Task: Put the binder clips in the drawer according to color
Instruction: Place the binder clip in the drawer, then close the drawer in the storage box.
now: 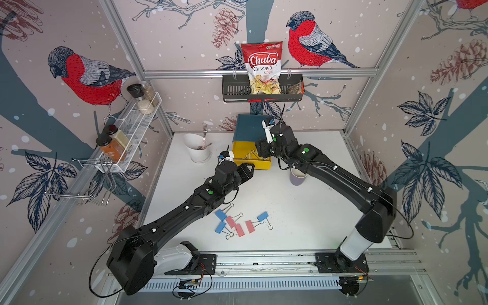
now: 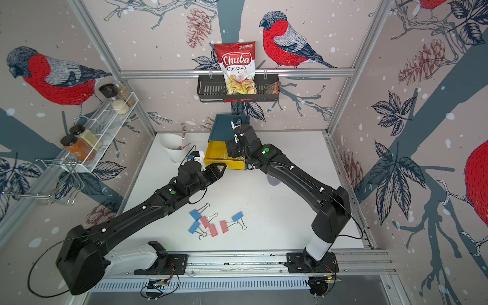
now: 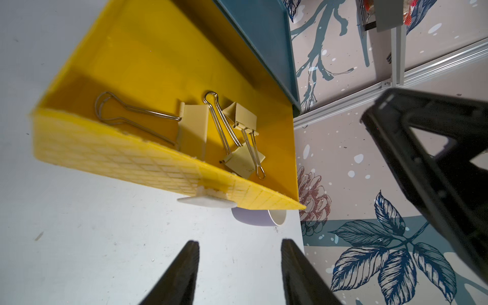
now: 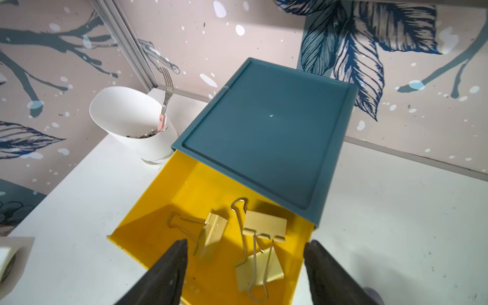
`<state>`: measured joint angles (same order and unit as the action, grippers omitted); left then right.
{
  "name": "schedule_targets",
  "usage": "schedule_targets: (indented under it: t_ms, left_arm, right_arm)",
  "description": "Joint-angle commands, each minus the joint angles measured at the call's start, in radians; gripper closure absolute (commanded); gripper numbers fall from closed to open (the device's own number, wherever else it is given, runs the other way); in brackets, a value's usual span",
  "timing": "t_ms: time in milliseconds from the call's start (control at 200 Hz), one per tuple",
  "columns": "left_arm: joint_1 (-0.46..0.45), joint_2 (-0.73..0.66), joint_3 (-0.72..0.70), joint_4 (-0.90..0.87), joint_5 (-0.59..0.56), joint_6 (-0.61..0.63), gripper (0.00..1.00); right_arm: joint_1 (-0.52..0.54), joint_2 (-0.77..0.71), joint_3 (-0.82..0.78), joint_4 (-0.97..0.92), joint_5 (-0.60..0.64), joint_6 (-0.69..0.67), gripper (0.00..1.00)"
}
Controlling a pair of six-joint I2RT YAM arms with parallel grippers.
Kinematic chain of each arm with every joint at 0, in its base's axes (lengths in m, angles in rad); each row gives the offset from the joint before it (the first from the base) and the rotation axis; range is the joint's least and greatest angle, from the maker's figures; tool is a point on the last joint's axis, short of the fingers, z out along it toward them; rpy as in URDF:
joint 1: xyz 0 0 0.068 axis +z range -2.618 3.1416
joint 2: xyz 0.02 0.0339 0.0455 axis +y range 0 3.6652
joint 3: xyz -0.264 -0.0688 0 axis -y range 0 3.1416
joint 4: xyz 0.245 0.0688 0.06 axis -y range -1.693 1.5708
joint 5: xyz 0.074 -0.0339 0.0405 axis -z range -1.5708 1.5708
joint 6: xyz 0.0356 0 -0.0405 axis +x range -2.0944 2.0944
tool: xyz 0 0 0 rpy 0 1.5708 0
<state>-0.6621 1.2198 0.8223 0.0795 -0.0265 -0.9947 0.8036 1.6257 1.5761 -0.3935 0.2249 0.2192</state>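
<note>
Empty, jaws apart: left gripper point(image 3: 239, 241), right gripper point(image 4: 247, 241) — cup point(image 3: 250, 220) near drawer point(image 3: 118, 153) holding 3 yellow clips point(image 3: 192, 126).

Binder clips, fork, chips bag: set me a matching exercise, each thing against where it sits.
Things:
1 pale yellow clips
2 blue clips
3 fork
4 chips bag

Places:
A in the white cup
B loose on the table
C in the black basket on the back wall
D in the open yellow drawer

Pairs: 1-D, 2-B, 3-A, 4-C

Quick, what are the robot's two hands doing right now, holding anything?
Left hand: open, empty.
Right hand: open, empty, over the drawer.
</note>
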Motion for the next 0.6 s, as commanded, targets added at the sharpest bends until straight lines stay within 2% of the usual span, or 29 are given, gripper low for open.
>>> schedule_targets:
  t_ms: [0,310,485,595]
  left_arm:
    - [0.006,0.023,0.023,-0.017,-0.021,0.028,0.50]
    - [0.029,0.105,0.081,-0.036,-0.046,0.050,0.61]
    - [0.039,0.164,0.139,-0.026,-0.032,0.075,0.70]
    - [0.042,0.206,0.170,-0.025,-0.033,0.080,0.72]
  right_arm:
    - [0.001,-0.102,-0.114,0.083,-0.034,0.086,0.26]
    - [0.010,-0.400,-0.451,0.170,-0.102,0.223,0.29]
    - [0.030,-0.489,-0.547,0.176,-0.099,0.261,0.30]
    - [0.039,-0.516,-0.580,0.169,-0.093,0.271,0.31]
